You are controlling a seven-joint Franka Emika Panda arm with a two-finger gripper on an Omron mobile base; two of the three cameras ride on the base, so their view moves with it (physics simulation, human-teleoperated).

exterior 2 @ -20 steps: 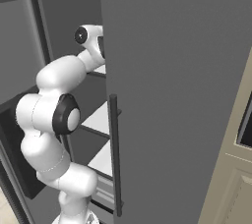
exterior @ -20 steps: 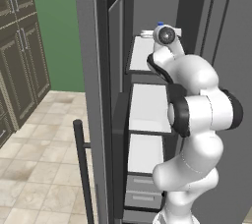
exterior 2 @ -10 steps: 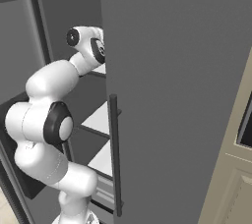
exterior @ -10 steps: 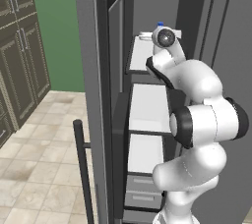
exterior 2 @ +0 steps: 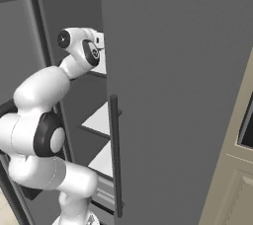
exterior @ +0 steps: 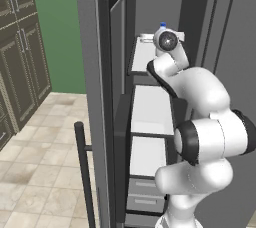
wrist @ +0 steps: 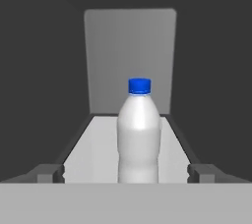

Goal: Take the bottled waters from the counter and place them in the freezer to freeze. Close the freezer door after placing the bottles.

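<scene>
One whitish bottle [wrist: 139, 132] with a blue cap stands upright on the top white shelf [wrist: 98, 149] of the freezer [exterior: 155, 122], about mid-shelf, centred between the shelf's side rails. Fingers [wrist: 49, 173] spread wide, one tip either side of the bottle, neither touching it. Freezer door [exterior: 97, 122] hangs open beside the shelf, dark bar handle [exterior: 85, 172] low on its front. Arm reaches up to shelf level; blue cap just visible behind the wrist.

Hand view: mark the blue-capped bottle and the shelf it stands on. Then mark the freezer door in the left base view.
Blue-capped bottle [wrist: 139, 137], hand view, white body.
Shelf [wrist: 101, 149], hand view, bare surface left of the bottle.
Freezer door [exterior: 91, 72], left base view, grey edge.
</scene>
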